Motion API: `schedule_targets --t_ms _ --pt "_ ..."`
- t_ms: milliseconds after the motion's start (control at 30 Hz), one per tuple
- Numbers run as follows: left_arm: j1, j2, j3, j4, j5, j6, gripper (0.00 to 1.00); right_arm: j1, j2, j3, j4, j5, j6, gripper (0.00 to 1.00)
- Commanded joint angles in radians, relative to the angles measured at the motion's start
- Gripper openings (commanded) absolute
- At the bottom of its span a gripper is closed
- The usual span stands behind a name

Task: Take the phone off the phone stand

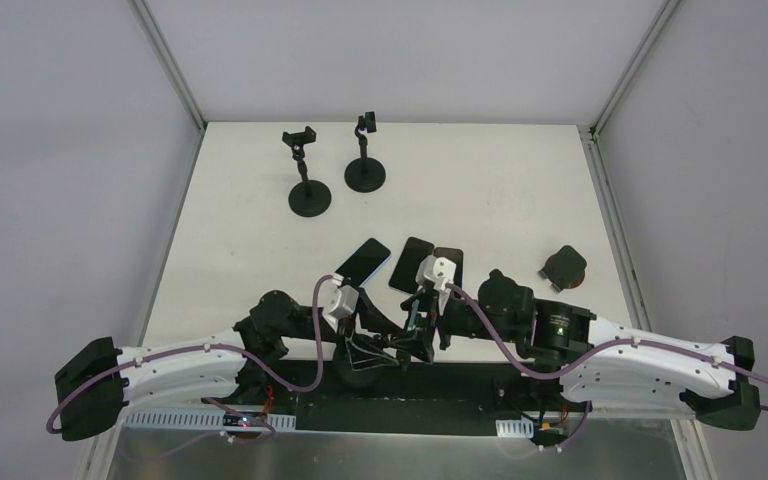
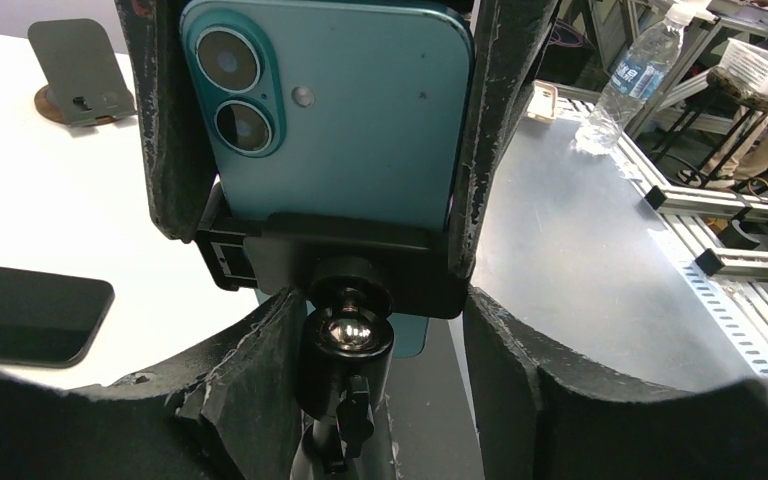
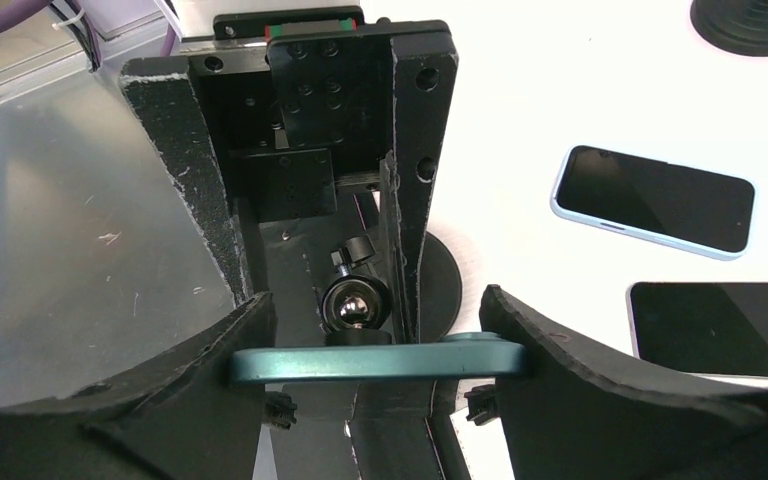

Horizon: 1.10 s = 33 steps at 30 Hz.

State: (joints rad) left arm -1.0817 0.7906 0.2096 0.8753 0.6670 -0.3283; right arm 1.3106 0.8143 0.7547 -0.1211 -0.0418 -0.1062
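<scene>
Phone (image 2: 350, 110), stand (image 2: 350, 250); white table (image 1: 480, 190); grey walls (image 1: 50, 150)

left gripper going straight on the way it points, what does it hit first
The ball joint of the phone stand, sitting between the fingers of the left gripper, then the clamp holding the teal phone; exact depth unclear.
</scene>
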Motion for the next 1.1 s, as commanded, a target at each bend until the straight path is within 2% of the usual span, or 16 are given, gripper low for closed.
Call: schedule_targets --t_ms 0,433,1067 --pt "-0.02 0.0 0.047 0.037 0.183 -0.025 0.0 -0.062 0.01 -0.047 0.021 0.216 -0.061 0.0" --pt "-0.021 -0.01 0.06 0.037 0.265 -0.047 0.0 -0.151 0.028 -0.116 0.045 0.208 -0.074 0.0" --pt "-0.023 -0.014 0.078 0.037 0.353 -0.076 0.0 -0.272 0.031 -0.201 0.069 0.062 -0.175 0.0"
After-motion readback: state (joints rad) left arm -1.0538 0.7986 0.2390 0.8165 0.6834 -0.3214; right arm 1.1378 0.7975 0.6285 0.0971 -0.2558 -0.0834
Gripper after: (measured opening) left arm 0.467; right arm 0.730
